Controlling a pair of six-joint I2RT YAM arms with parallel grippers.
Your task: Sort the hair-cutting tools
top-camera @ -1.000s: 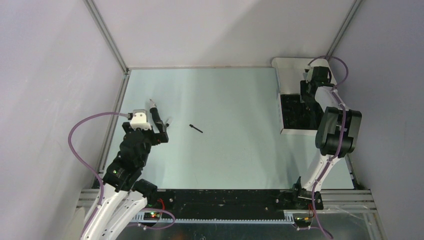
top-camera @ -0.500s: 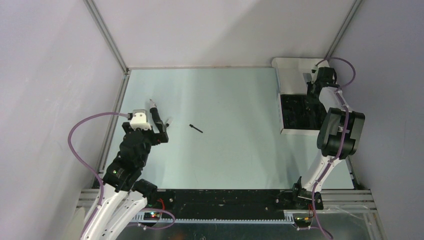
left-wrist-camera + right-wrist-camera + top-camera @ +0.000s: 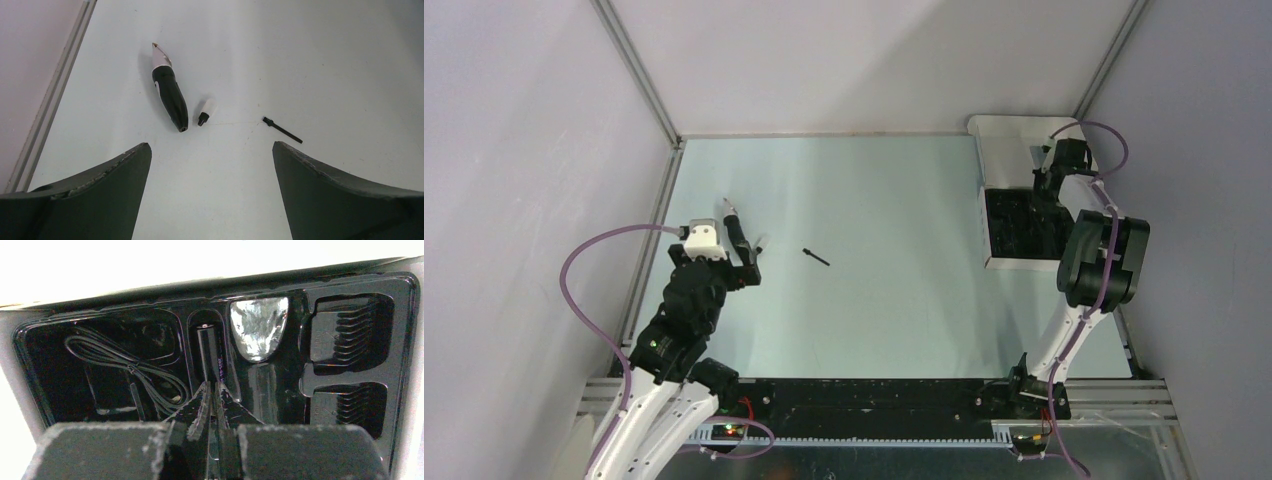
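The black trimmer body point(image 3: 169, 95) with a silver tip lies on the table, also visible in the top view point(image 3: 736, 230). A short white piece with a black tip point(image 3: 203, 119) lies by its blunt end, and a thin stick point(image 3: 282, 130) lies to the right, seen from above point(image 3: 816, 257) too. My left gripper point(image 3: 210, 146) is open and empty, just short of these pieces. My right gripper point(image 3: 215, 392) is shut over the box's black insert point(image 3: 150, 335), its tips at the near end of a cylinder point(image 3: 211, 347) lying in a slot. Two comb attachments point(image 3: 350, 330) sit in the right-hand slots.
The white box point(image 3: 1009, 135) with its raised lid stands at the far right, the black insert point(image 3: 1022, 225) in front of it. A coiled cable point(image 3: 125, 367) and a silver foil piece point(image 3: 259, 327) lie in the insert. The metal frame rail point(image 3: 55, 95) runs along the table's left edge.
My right wrist has shifted slightly over the box, out towards the back right and then partly back. The left arm and the pieces on the table have not moved.
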